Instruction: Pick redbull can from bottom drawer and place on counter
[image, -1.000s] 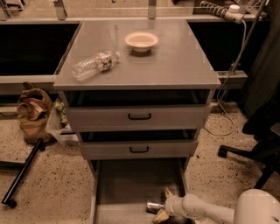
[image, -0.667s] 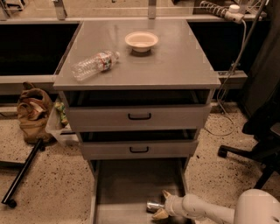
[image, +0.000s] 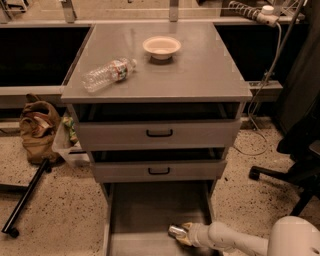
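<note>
Open bottom drawer (image: 135, 220) is noted; the redbull can (image: 175, 231) is seen low at its right front, touching the tool (image: 183, 234), and whether the tool is clenched on it cannot be told. The tool is found to have closed in around the can over the last second. The lift to the surface (image: 210, 75) is judged not yet begun.
</note>
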